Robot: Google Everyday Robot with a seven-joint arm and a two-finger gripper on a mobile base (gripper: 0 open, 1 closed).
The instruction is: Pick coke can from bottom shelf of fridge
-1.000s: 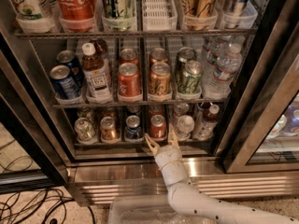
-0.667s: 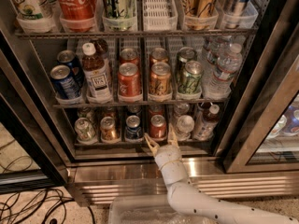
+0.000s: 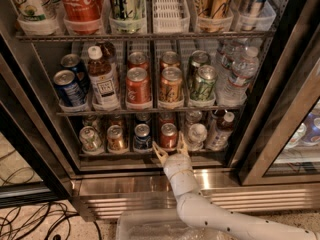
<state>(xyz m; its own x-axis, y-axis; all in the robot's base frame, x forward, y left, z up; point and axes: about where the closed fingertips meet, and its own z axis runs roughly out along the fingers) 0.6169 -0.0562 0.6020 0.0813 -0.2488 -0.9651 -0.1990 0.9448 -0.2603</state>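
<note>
**A Tight Squeeze Around the Little Red Can**

Camera view: The tall, shiny steel fridge (image 3: 150,186) was packed with drinks. Its grey wire bottom shelf (image 3: 115,155) held the small red coke can (image 3: 169,135) with the silver lid, right at the front of its lane. The pale two-finger gripper (image 3: 170,150) on the long white arm (image 3: 200,211) sat just in front of that can, at the shelf's thin front rail. Its fingers (image 3: 159,152) were spread apart, one toward each side of the can, and they held nothing. I could not tell if they had reached around the can or were only near it.

Plenty could have gone wrong from there. The lanes looked very narrow. A dark blue can (image 3: 142,137) stood just beside the red one on the left. A clear bottle with a white cap (image 3: 196,135) stood just beside it on the right. A wide finger might have bumped either one and tipped it over.

A finger might also have snagged on the front rail. If the gripper pushed in before it squeezed, the can might have slid back out of reach. A squeeze near the top edge only might have let the smooth can slip out.
</note>
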